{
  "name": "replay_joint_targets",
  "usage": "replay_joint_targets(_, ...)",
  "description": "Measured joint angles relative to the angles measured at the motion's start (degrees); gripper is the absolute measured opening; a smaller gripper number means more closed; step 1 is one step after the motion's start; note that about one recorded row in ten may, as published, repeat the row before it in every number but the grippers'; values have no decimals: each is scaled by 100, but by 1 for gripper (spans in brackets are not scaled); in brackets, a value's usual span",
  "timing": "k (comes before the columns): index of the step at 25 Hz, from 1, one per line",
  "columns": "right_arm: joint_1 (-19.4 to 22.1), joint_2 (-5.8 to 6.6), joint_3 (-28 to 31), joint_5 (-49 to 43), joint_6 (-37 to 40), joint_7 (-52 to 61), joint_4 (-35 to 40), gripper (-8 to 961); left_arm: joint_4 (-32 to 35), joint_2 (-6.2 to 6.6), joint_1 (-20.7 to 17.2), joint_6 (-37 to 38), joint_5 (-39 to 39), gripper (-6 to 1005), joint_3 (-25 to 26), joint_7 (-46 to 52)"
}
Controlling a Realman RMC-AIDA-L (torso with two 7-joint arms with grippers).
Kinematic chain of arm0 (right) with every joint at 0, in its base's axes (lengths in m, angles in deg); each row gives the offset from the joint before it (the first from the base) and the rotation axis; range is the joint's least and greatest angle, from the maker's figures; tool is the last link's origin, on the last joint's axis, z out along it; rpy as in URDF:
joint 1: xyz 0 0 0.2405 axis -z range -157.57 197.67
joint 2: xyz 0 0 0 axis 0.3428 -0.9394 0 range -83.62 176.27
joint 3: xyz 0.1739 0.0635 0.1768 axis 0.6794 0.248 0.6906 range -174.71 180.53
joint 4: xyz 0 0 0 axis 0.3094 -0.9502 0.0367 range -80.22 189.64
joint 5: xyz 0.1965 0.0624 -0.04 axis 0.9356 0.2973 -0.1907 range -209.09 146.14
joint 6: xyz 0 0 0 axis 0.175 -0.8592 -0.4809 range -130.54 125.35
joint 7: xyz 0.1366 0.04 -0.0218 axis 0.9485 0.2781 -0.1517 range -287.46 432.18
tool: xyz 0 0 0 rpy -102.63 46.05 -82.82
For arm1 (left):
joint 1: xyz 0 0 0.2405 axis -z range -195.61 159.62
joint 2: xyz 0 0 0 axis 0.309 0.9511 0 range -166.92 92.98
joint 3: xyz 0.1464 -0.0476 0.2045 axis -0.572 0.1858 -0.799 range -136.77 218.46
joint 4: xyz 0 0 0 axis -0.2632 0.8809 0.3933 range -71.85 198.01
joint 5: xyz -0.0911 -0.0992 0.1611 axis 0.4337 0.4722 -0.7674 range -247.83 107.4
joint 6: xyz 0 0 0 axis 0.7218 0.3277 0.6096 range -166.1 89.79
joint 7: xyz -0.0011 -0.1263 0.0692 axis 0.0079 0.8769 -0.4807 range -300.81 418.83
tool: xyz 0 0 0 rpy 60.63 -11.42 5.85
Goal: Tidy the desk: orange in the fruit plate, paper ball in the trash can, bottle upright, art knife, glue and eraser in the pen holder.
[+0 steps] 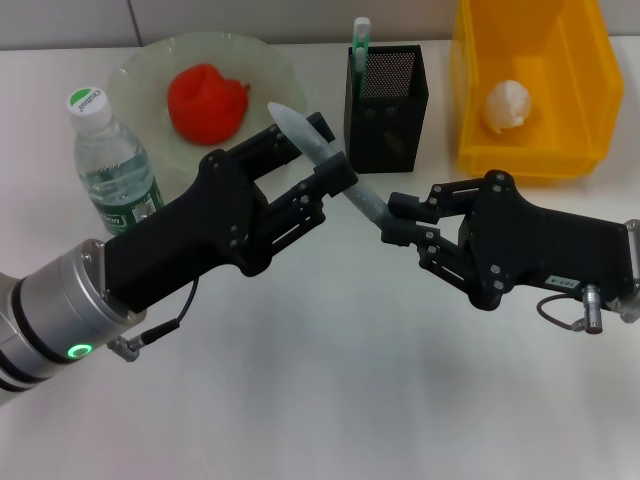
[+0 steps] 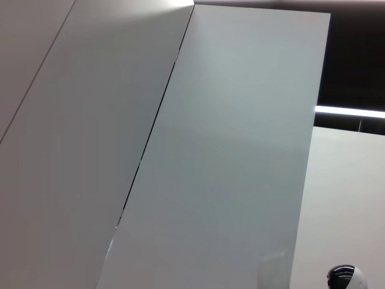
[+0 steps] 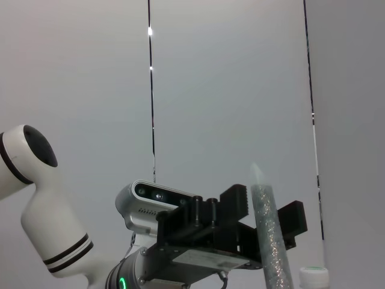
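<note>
My left gripper is closing on the grey glue, held slanting above the desk. My right gripper is closed on the glue's dark lower end. The right wrist view shows the glue in the left gripper. The orange lies in the fruit plate. The bottle stands upright at the left. The art knife sticks out of the pen holder. The paper ball lies in the trash can. The eraser is out of view.
Plate, pen holder and trash can stand in a row along the desk's far edge. The bottle stands close beside my left forearm. The left wrist view shows mostly wall panels. The bottle's cap shows low in the right wrist view.
</note>
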Motion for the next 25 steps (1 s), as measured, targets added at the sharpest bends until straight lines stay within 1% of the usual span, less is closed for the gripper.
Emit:
replay_joint_targets(10, -14, 0, -3, -17, -50, -61, -99, 131, -67, 0, -15, -60, -1, 396, -8, -78)
replay_joint_targets(16, -6, 0, -3, -16, -42, -65, -99, 130, -66, 0, -15, -131, -1, 404, -8, -82)
replay_joint_targets(24, -7, 0, -2, -19, -45, -64, -98, 133, -84, -9, -44, -221, -1, 160, 22, -81)
replay_joint_targets(25, -10, 0, -2, -20, -47, -57, -98, 133, -99, -9, -47, -222, -1, 160, 22, -82)
